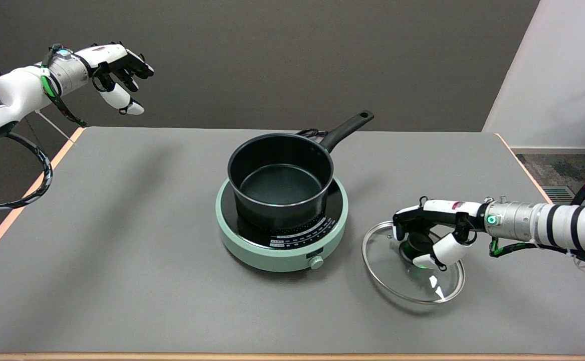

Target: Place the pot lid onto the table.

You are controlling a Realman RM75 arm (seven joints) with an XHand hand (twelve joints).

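Idle left hand [114, 70]: I leave it raised in the air at the far left, off the worktop [122, 240].
Cooker [282, 228]: pale green hob at the centre of the worktop, dial facing me.
Pot [280, 180]: black, uncovered, seated on the cooker, handle pointing to the far right.
Pot lid [412, 268]: clear glass disc with a metal rim and a dark knob; it is right of the cooker, apart from it, and appears tilted, its edge still raised off the worktop.
Right hand [430, 233]: I hold it over the lid's knob, fingers [445, 250] curled around it; I judge the grasp not yet let go.
Step in hand: set-down, near its end by my estimate.
Next move: I set the lid down flat, part the fingers evenly, then lift straight up, so the lid does not slide or tip.
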